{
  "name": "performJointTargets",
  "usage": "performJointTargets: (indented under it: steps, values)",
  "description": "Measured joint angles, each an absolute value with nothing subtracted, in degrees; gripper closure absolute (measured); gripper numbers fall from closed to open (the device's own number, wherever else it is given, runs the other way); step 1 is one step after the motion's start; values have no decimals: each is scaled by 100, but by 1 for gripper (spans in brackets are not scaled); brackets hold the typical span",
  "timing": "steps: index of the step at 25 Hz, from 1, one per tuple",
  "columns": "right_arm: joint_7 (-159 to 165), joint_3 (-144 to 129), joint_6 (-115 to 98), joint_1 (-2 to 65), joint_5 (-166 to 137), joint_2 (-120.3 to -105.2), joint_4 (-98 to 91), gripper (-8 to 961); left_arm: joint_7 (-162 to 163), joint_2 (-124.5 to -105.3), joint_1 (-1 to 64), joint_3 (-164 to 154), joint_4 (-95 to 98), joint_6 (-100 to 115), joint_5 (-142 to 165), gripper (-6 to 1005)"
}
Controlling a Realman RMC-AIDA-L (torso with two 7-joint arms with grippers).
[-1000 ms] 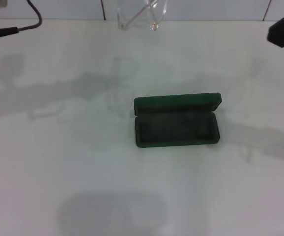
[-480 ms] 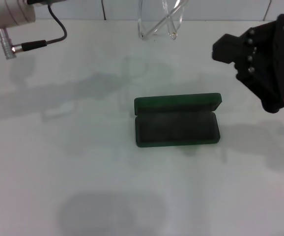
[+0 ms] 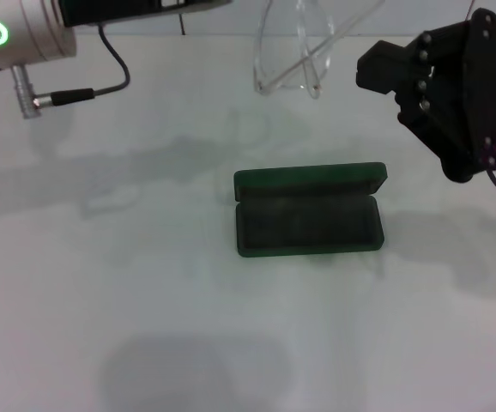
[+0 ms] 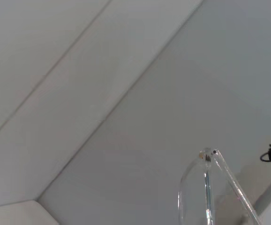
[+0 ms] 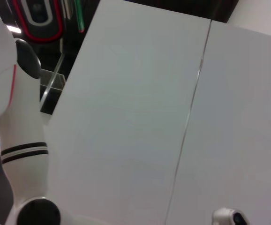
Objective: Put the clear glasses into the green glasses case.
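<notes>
We have the transparent colourless plastic glasses (image 3: pixel 304 51) hanging in the air above the table's far side, beyond the open dark green hard case (image 3: pixel 308 211). Light, slick, thin arms flex easily; best held at the frame front. Left gripper is out of view. Right gripper (image 3: pixel 385 73) is beside them; can't tell how open.
</notes>
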State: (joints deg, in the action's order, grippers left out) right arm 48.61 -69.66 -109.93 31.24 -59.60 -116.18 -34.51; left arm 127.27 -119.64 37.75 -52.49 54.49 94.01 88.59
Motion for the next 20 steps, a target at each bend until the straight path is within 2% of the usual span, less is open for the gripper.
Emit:
performJointTargets:
  steps: [20]
  values:
    - [4541, -7312, -10694, 3333, -5509, -11619, -3111, 947, 12719, -11970, 3754, -5486, 5446, 9413, 8691, 925]
